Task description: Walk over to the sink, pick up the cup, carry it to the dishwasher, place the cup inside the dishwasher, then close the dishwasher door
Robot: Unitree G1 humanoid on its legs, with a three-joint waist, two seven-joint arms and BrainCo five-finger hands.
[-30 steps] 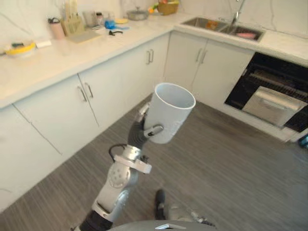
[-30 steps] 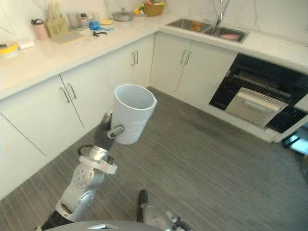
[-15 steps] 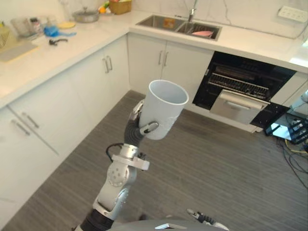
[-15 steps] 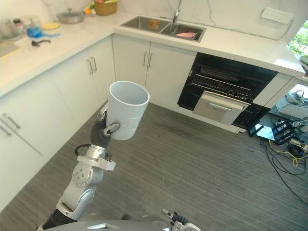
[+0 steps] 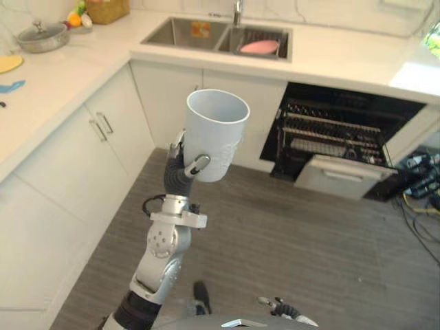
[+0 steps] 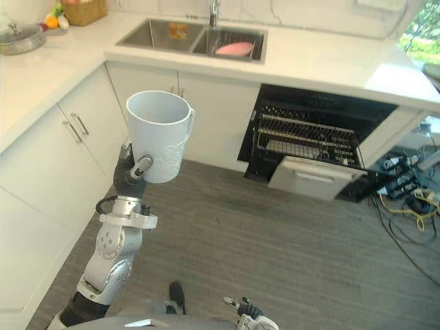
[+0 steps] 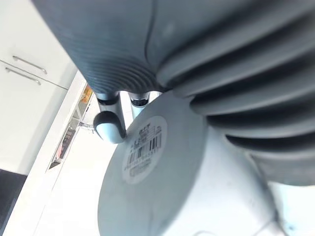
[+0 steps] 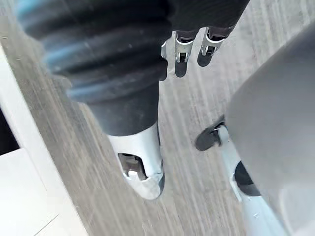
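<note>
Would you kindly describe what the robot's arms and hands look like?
The left arm is silver-grey with rounded joint housings. The left hand and the right hand each wear a dark ribbed cover, with silver fingers ending in dark tips.

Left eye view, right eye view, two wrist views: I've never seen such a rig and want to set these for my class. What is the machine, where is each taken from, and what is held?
This is a two-legged humanoid robot in a kitchen. The eye views come from a camera pair on its head, looking down. Its left robot hand is curled round a pale cup, held mouth up above the floor. Ahead are the sink, with a pink item in it, and the dishwasher, open with racks showing. Each wrist view comes from a camera on that arm: the left shows the cup's labelled base close up; the right shows the right robot hand, open and empty, over the floor.
</note>
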